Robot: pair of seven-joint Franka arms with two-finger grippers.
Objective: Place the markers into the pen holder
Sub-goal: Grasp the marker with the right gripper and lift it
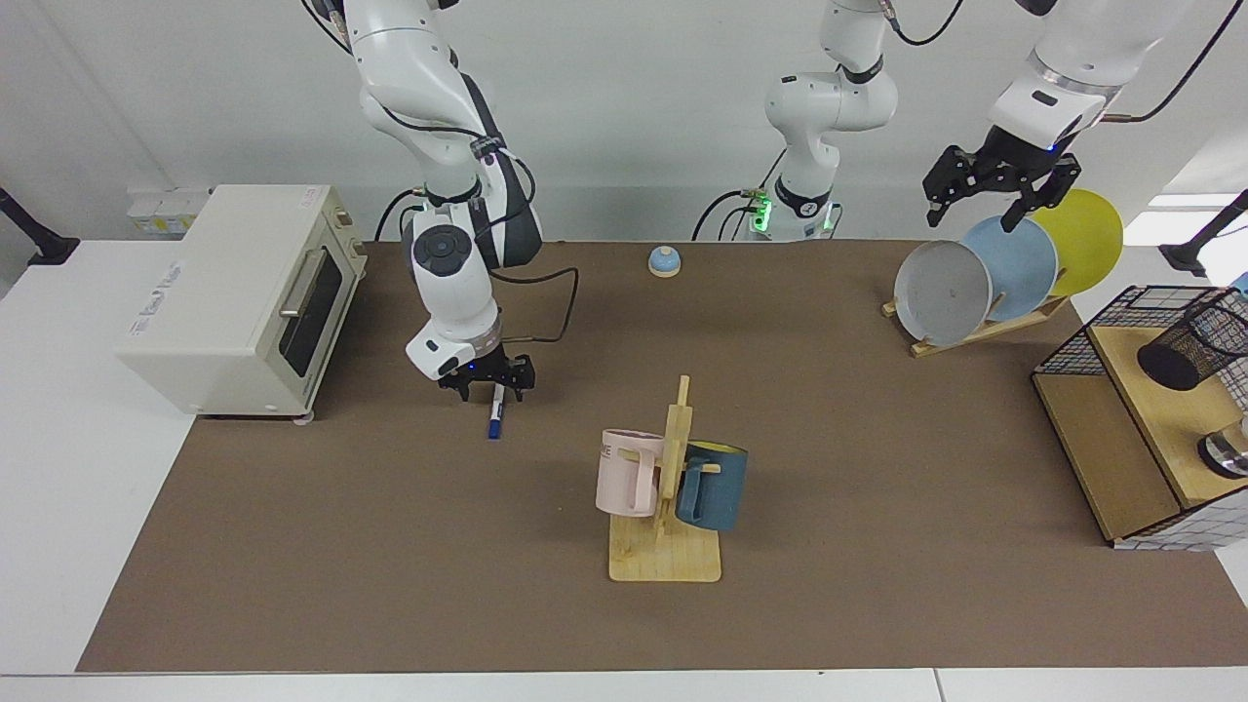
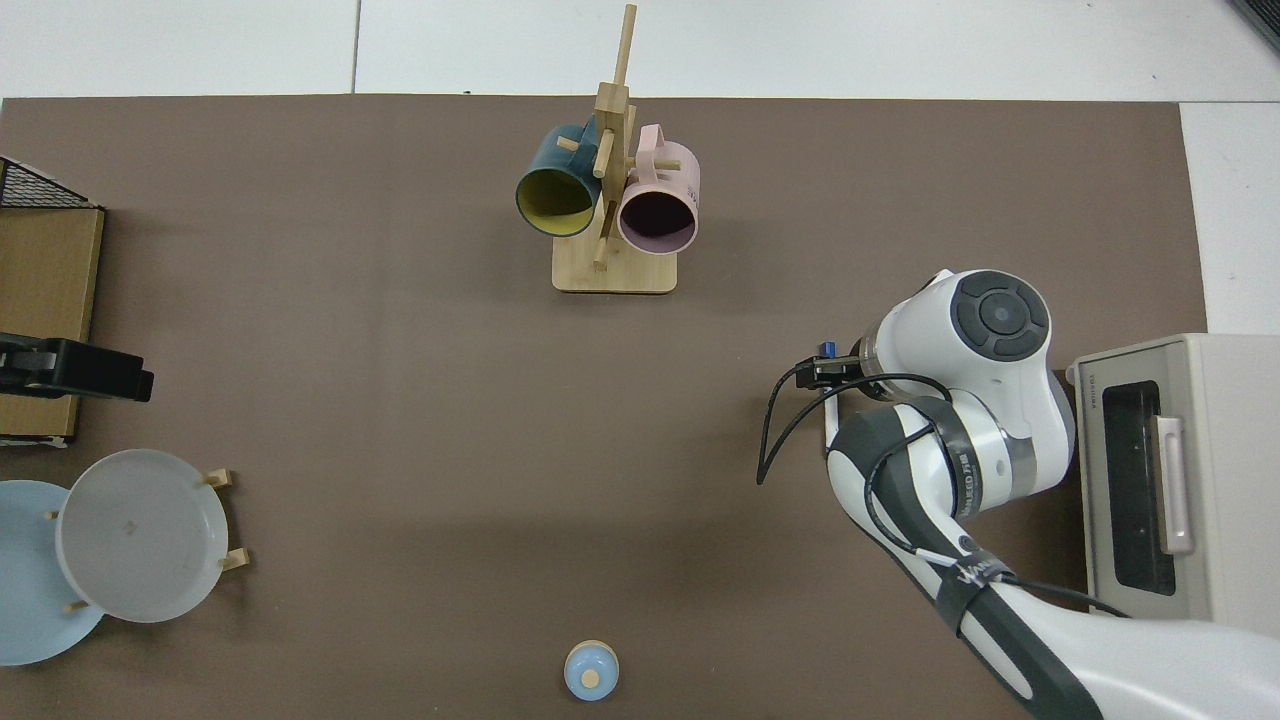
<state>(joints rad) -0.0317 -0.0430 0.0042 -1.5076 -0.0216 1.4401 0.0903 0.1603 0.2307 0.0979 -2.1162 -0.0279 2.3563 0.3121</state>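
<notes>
Inventory, taken across the facing view from its left edge to its right.

1. Toaster oven (image 1: 234, 297): cream, on the white surface at the mat's edge, door shut. No part in this job.

2. My right gripper (image 1: 487, 385): low over the mat, pointing down, jaws spread and straddling the upper end of the marker, one finger on either side. I judge this the closing step of a pick; the jaws are not yet shut on the barrel. In the top view my own forearm covers most of this.

3. Marker (image 1: 496, 413): white barrel, blue tip, lying flat on the brown mat (image 1: 390, 546), tip toward the camera. It lies flat, so I come at it from above.

4. Mug rack (image 1: 667, 546): wooden, mid-mat, with a pink mug (image 1: 624, 473) and a blue mug (image 1: 714, 486) hung on pegs. It stands on the path toward the holder, so I would carry high over it.

5. Small blue bell (image 1: 664, 260): at the far edge.

6. Plate rack with grey, blue and yellow plates (image 1: 1004, 268).

7. My left gripper (image 1: 985, 200): waiting above the plates, jaws apart, holding nothing.

8. Wire basket (image 1: 1102, 341) with wooden shelves.

9. Pen holder (image 1: 1191, 349): black mesh cup standing upright on the shelf, well apart from the marker.
</notes>
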